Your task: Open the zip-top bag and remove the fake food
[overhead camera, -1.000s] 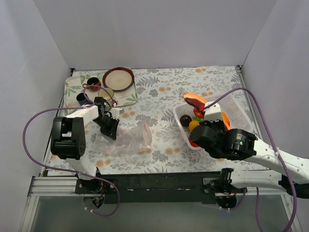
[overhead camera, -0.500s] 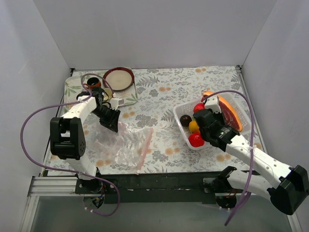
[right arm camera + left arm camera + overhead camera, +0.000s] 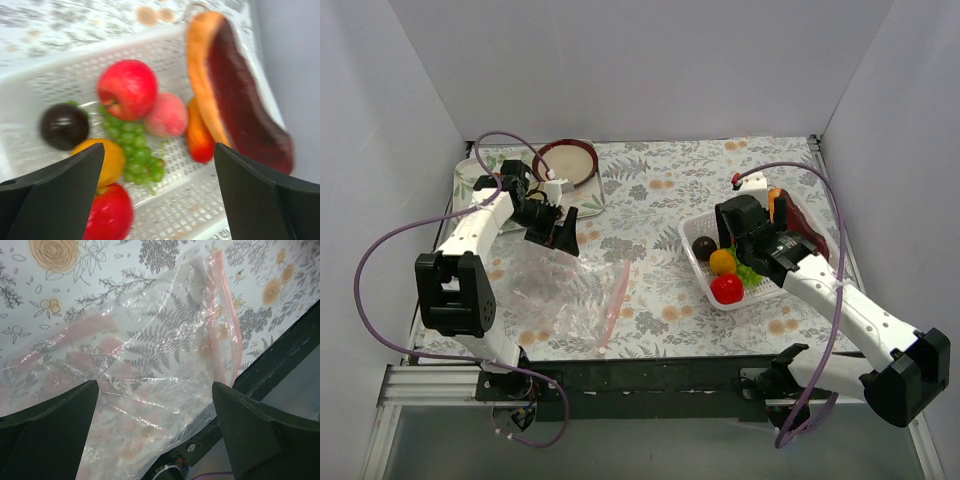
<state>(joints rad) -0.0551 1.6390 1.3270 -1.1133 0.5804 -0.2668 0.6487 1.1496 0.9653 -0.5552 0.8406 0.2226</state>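
Note:
The zip-top bag (image 3: pixel 565 295) lies flat on the flowered cloth with nothing in it that I can see, its pink zip strip (image 3: pixel 617 300) toward the middle. My left gripper (image 3: pixel 560 232) hangs open just behind it. The left wrist view looks down on the crinkly bag (image 3: pixel 165 355) between the spread jaws of the left gripper (image 3: pixel 154 385). The fake food fills the white mesh basket (image 3: pixel 692 262): red apple (image 3: pixel 127 87), dark purple ball (image 3: pixel 64 126), green grapes (image 3: pixel 135 150), and a long brown-maroon piece (image 3: pixel 240 100) against the right wall. My right gripper (image 3: pixel 760 245) is open above them, its jaws (image 3: pixel 159 146) holding nothing.
A tray (image 3: pixel 470 185) at the back left carries a brown-rimmed plate (image 3: pixel 567 162) and cups, close behind the left wrist. White walls enclose three sides. A black rail (image 3: pixel 650 375) runs along the near edge.
Both grippers went from shut to open. The right one let the long maroon piece into the basket. The left one released the bag, which settled flat, and drew back toward the tray.

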